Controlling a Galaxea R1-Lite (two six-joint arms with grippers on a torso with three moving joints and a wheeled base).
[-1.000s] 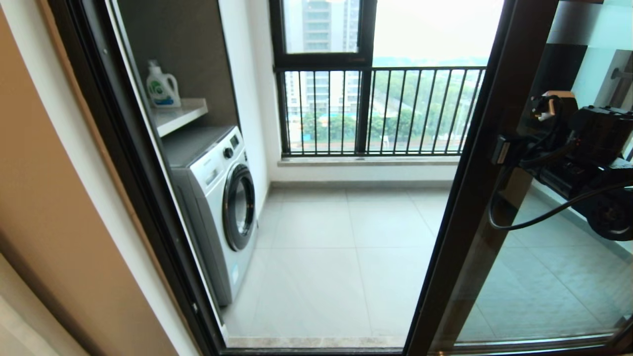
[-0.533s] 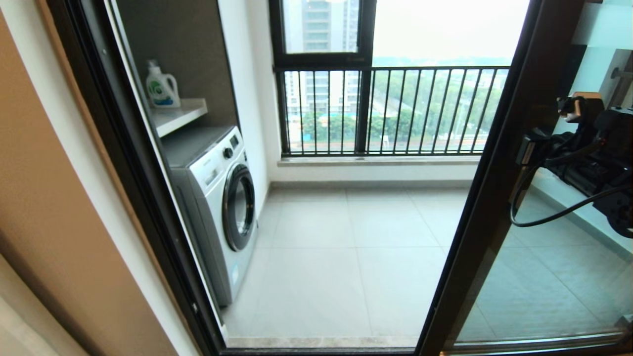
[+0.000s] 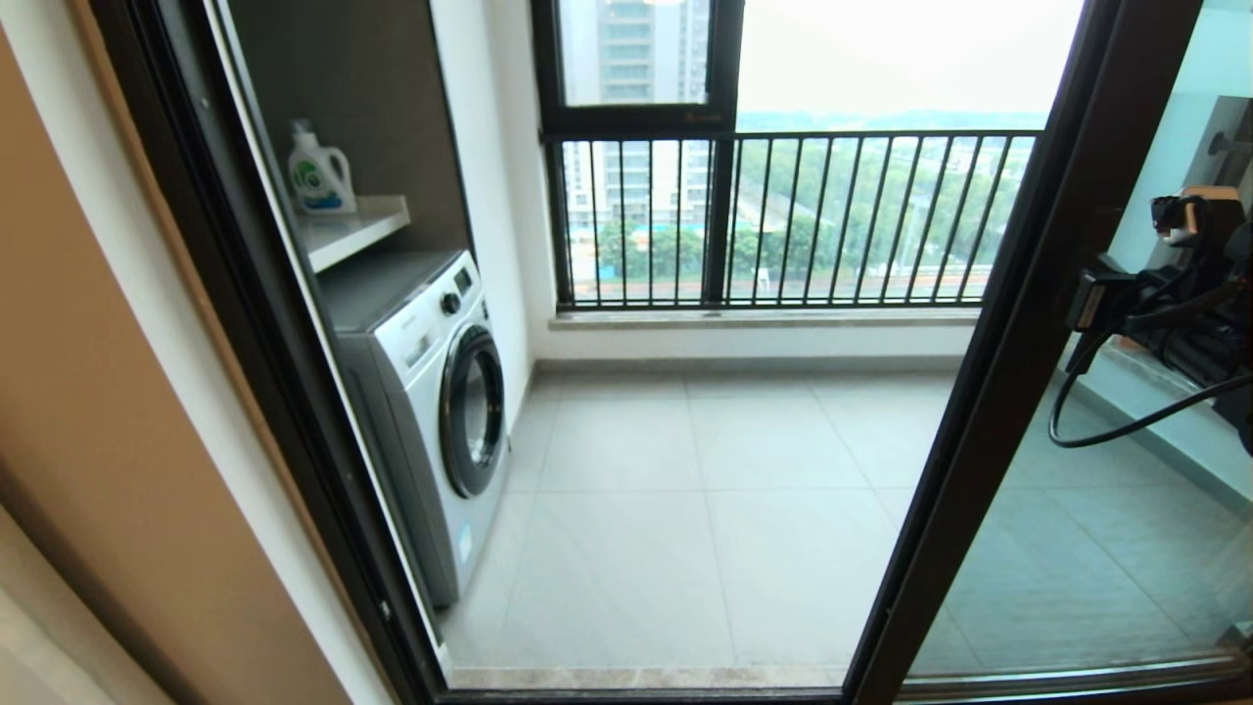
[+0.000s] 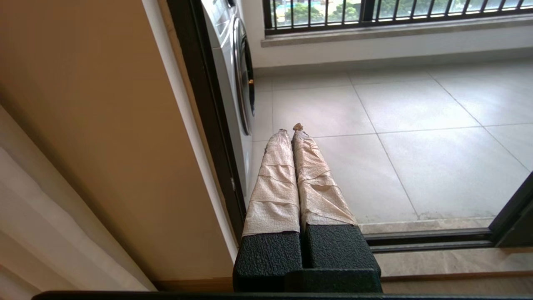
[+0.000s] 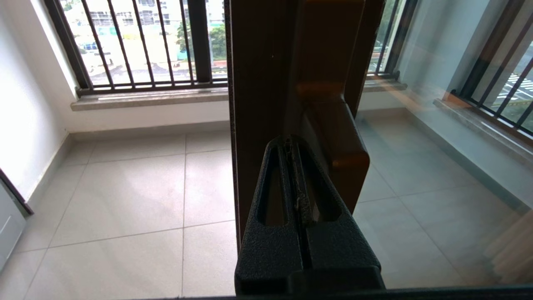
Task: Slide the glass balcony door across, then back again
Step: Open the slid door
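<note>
The glass balcony door [image 3: 1023,382] stands at the right of the opening, its dark brown frame edge slanting down the head view. In the right wrist view the frame [image 5: 262,83] fills the middle, with its dark bar handle [image 5: 335,129] just beside my fingers. My right gripper [image 5: 288,143] is shut, its tips against the frame next to the handle, nothing held between them. The right arm [image 3: 1189,313] shows in front of the glass. My left gripper [image 4: 291,130] is shut and empty, fingers wrapped in beige tape, low by the left jamb.
A white washing machine [image 3: 440,411] stands left on the balcony under a shelf with a detergent bottle [image 3: 318,171]. A black-framed window with railing bars [image 3: 783,215] closes the far side. The dark left jamb [image 3: 255,323] and floor track [image 4: 429,239] border the opening.
The door's frame edge has slid to the right in the head view, and my right arm has moved right with it. The opening is wider. The left arm has not moved.
</note>
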